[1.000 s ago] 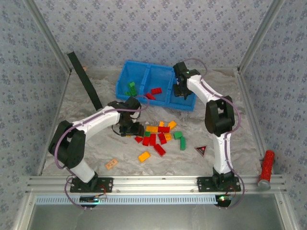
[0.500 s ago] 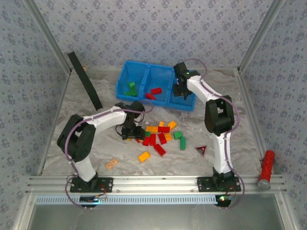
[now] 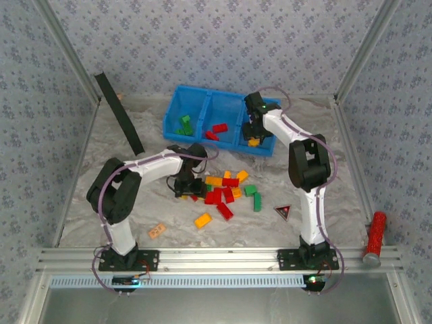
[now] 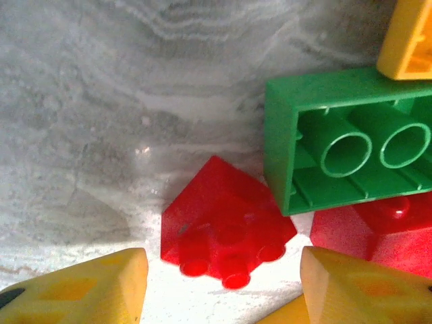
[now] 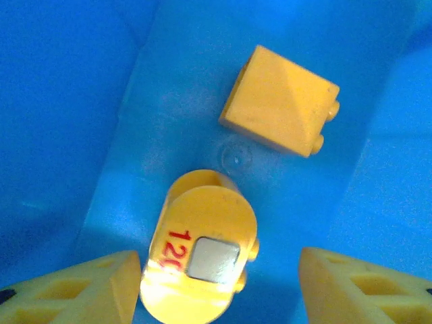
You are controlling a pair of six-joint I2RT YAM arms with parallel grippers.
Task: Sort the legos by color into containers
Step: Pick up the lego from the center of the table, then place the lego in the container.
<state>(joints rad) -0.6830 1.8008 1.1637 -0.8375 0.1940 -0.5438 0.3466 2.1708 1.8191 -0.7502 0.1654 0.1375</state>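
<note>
In the right compartment of the blue bin, at the far edge of the worktop: the right gripper is hanging low over the floor, fingers spread wide and gripping nothing. A yellow brick and a round yellow piece are lying loose beneath it.
Why, right side: yellows are collecting here, so this is reading as a drop-off with the fingers let go.
Left gripper: at mid-worktop, on the left fringe of the pile of legos, it is standing with fingers apart, straddling a small red brick and not pressing on it.
Why, left side: the fingers are lining up either side of that brick, probably for a pick bound for the middle compartment, where red bricks are lying. Green bricks are sitting in the left compartment.
Crowding: an upturned green brick is lying just beside the target, and a second red brick is sitting against it; a closing finger could be catching either.
Hard to make out: the round piece's red marking is starting "12" and running into glare. The green brick is running off the wrist frame. From above, the wrist is covering the left fingertips, and the right arm is covering part of the right compartment.
</note>
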